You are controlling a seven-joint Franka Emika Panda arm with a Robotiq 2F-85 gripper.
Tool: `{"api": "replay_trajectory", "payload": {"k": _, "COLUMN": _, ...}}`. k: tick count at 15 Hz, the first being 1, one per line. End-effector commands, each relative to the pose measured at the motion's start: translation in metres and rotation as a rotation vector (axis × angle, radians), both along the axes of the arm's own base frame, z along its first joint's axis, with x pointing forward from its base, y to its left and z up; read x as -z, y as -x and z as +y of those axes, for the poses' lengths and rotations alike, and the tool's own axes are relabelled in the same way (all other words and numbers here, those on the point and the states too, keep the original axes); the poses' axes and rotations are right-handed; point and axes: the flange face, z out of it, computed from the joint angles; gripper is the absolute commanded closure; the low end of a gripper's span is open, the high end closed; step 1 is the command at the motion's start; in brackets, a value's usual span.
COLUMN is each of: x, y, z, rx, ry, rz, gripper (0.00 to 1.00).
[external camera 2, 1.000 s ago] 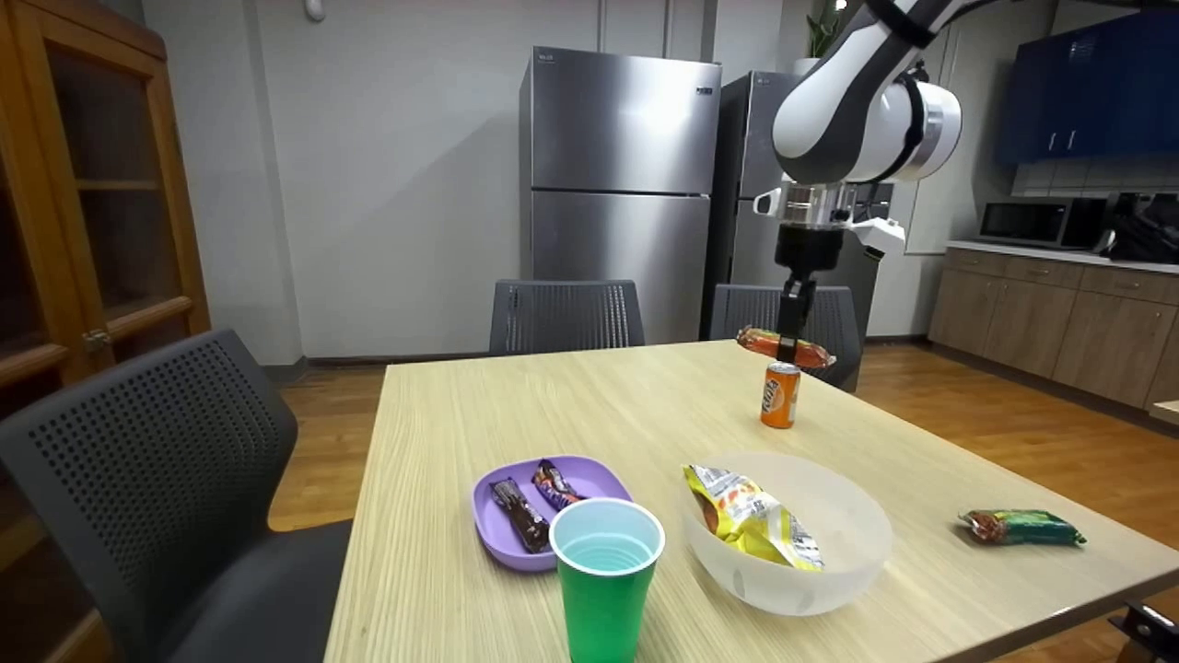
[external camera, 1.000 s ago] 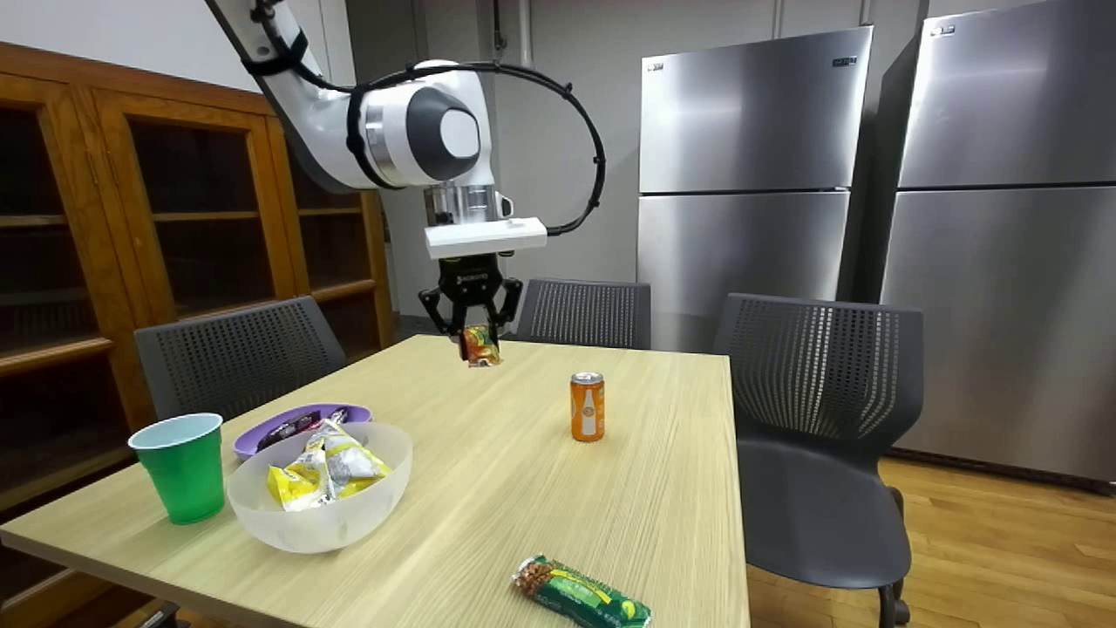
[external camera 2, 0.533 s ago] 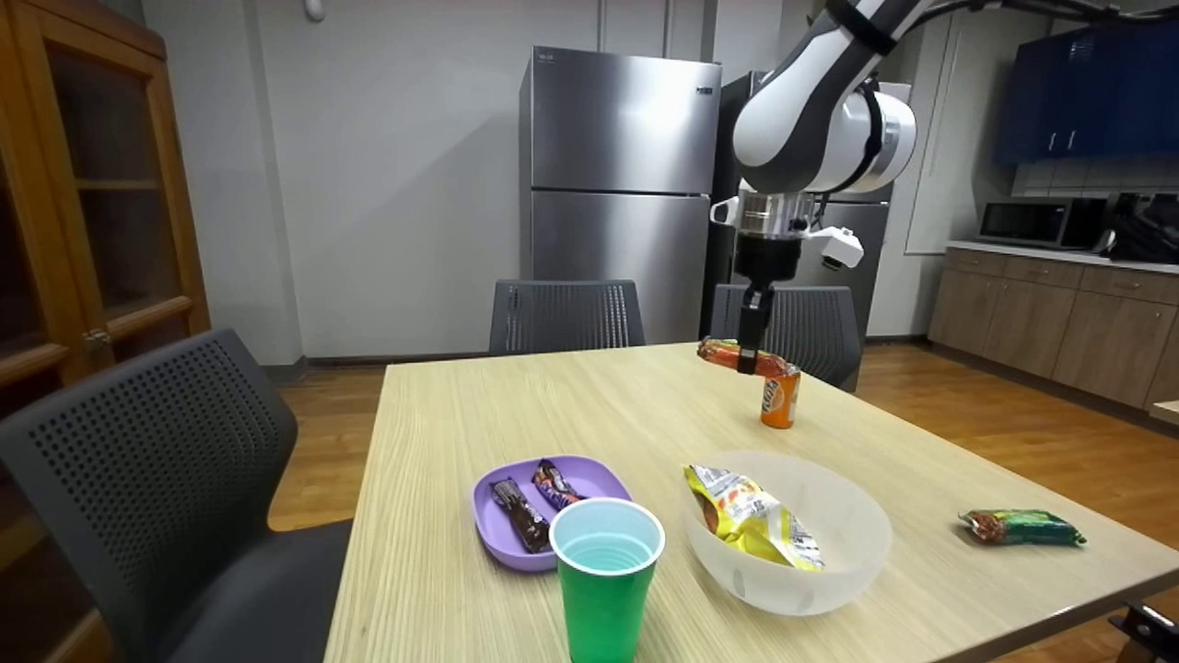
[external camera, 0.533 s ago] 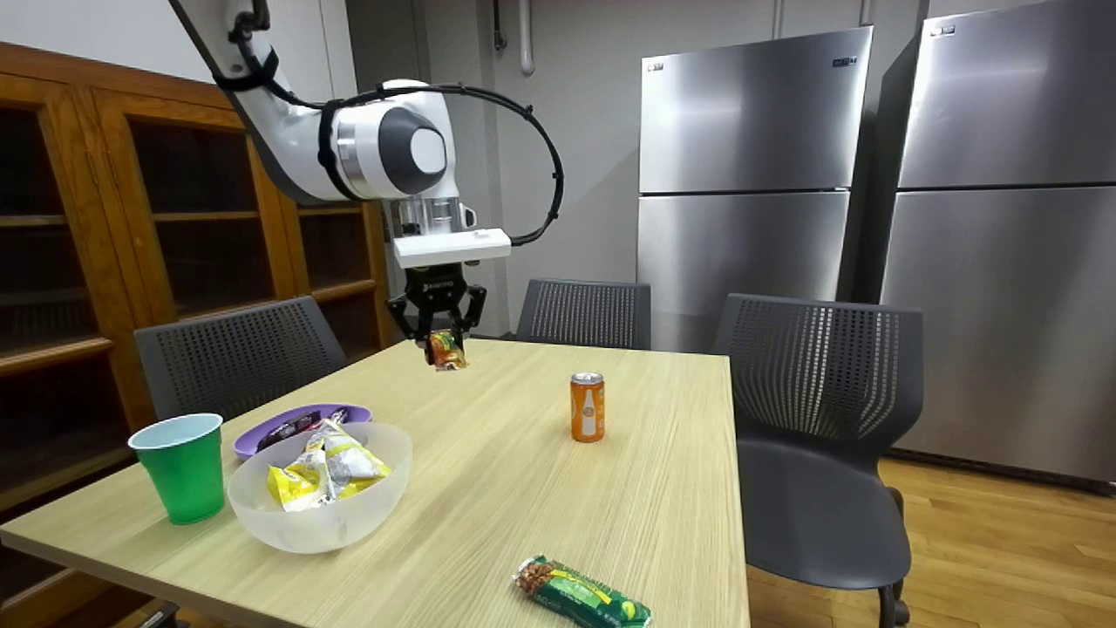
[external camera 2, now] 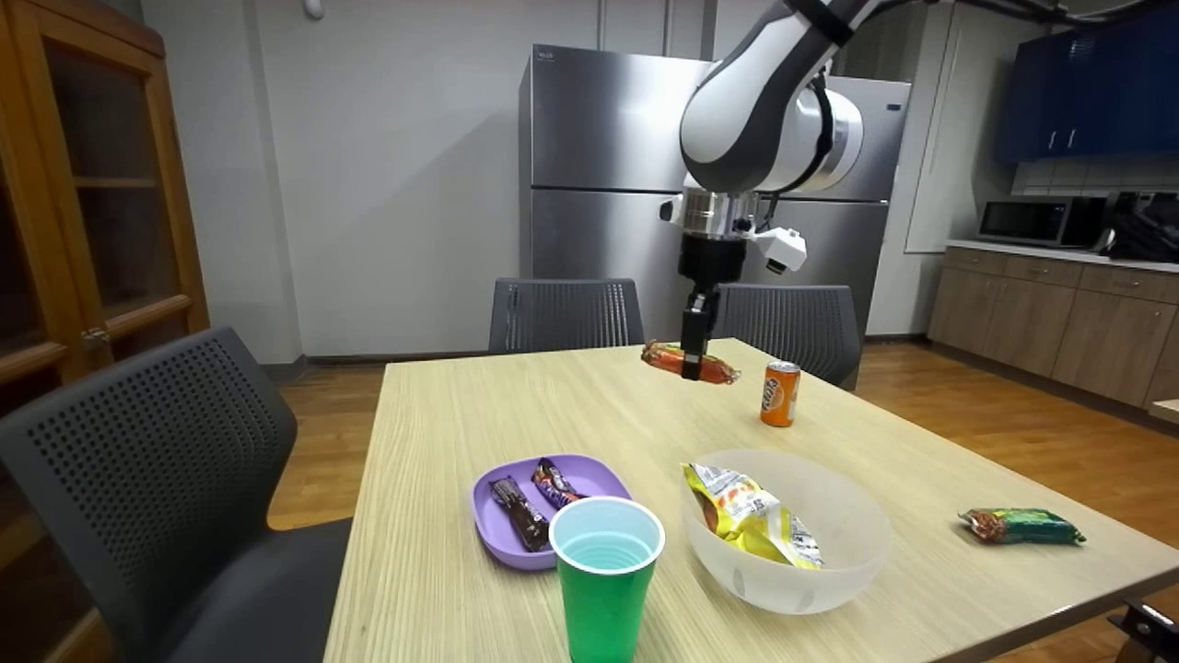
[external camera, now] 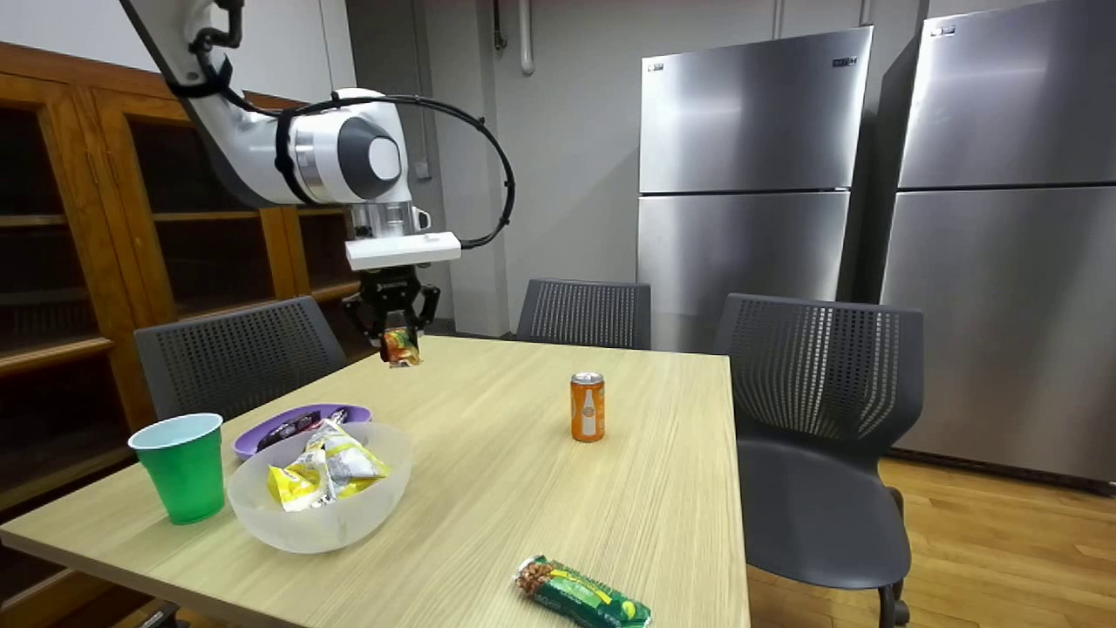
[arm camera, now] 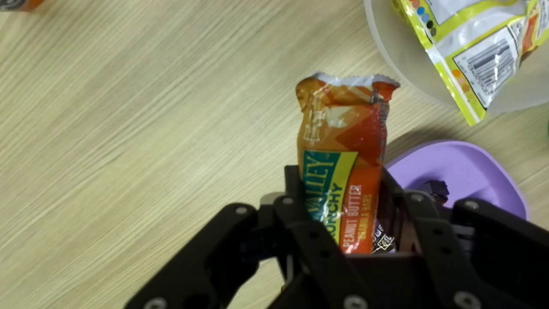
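My gripper (arm camera: 341,178) is shut on an orange-red granola bar (arm camera: 345,124), with a finger on each long side of the wrapper. The bar's crimped end sticks out past the fingertips, and its lower end is hidden behind the gripper. In both exterior views the bar (external camera 2: 714,369) hangs above the far part of the table, held level by the gripper (external camera: 401,344). Below and beyond the fingers, the wrist view shows part of a purple plate (arm camera: 497,171) with dark wrapped candy bars. The frosted bowl (arm camera: 381,38) with a yellow-white snack bag (arm camera: 480,56) is close by.
An orange can (external camera 2: 780,394) stands upright on the table. A green cup (external camera: 181,480) stands near the bowl and the purple plate (external camera 2: 488,529). A green granola bar (external camera: 582,595) lies near a table edge. Dark chairs (external camera 2: 147,479) surround the table.
The gripper, with the orange-red bar still in its grip, has moved left in both exterior views, away from the can. The things on the table have stayed in place.
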Motion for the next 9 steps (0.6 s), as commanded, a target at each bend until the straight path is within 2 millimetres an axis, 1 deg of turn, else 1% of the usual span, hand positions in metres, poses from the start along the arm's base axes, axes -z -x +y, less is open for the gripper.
{"api": "replay_trajectory", "payload": {"k": 1, "x": -0.003, "y": -0.011, "z": 0.034, "rx": 0.038, "ry": 0.0, "rz": -0.007, "gripper": 0.82}}
{"api": "replay_trajectory", "payload": {"k": 5, "x": -0.002, "y": -0.015, "z": 0.067, "rx": 0.087, "ry": -0.014, "rz": 0.016, "gripper": 0.82}}
{"api": "replay_trajectory", "payload": {"k": 9, "x": 0.008, "y": -0.021, "z": 0.093, "rx": 0.175, "ry": -0.031, "rz": 0.077, "gripper": 0.82}}
